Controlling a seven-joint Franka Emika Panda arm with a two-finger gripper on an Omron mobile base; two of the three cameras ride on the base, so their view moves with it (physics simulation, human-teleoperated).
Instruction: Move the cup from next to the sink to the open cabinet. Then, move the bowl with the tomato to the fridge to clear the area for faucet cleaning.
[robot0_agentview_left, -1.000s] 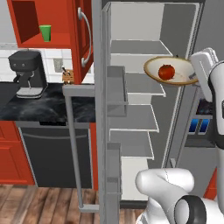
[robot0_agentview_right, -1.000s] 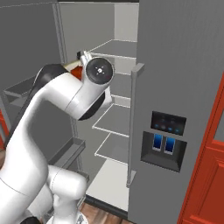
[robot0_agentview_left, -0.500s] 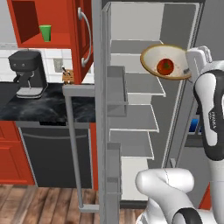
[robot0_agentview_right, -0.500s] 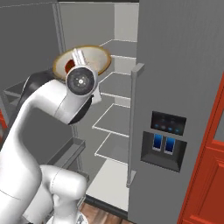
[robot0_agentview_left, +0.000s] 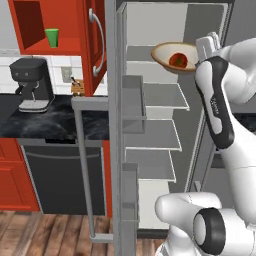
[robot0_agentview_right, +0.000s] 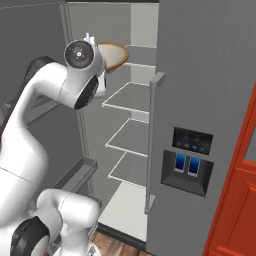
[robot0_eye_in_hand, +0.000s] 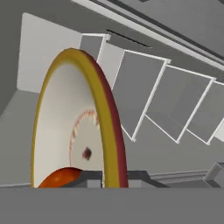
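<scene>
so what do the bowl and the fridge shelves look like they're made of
The bowl looks like glazed ceramic: a smooth cream inside with a painted tan-brown rim, and a faint ring pattern showing in the hand view. It could equally be plastic.

The fridge shelves look like flat grey panels with pale edging, perhaps frosted glass or plastic in a light frame. The rendering leaves that open.

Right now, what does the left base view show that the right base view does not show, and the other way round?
Only the left base view: the cup standing in the open cabinet, the coffee machine on the counter, and the tomato inside the bowl. Only the right base view: the dispenser panel on the closed door of the fridge. Both show the arm holding the bowl at the upper shelves of the fridge.
</scene>
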